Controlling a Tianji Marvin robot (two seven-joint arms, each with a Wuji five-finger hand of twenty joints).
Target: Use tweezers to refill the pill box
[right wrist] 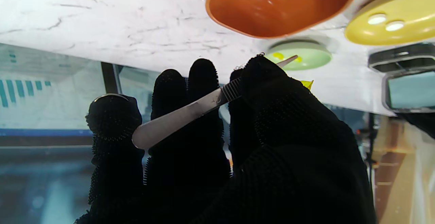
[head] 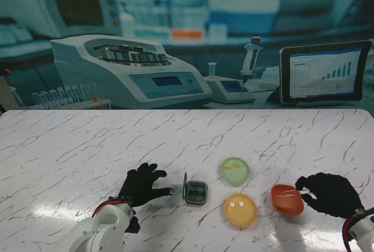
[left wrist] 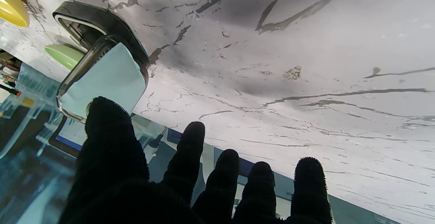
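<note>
Marble table [head: 70, 147] carries everything. Left hand [head: 142, 185] lies flat, fingers spread and empty, just left of the open pill box [head: 196, 193]. Right of the box sit a green dish [head: 235, 171] and yellow dish [head: 240, 210], then an orange bowl [head: 286, 200]. Farthest right, the right hand [head: 328, 194] pinches tweezers [right wrist: 190, 110].

Your right hand [head: 330, 194] has the orange plastic bowl [head: 287, 199] near its fingertips; bare marble table [head: 87, 147] lies open beyond.

The left hand [head: 143, 185] rests beside the open pill box [head: 196, 192]; the right hand [head: 330, 193] hovers beside the orange dish [head: 286, 200].
</note>
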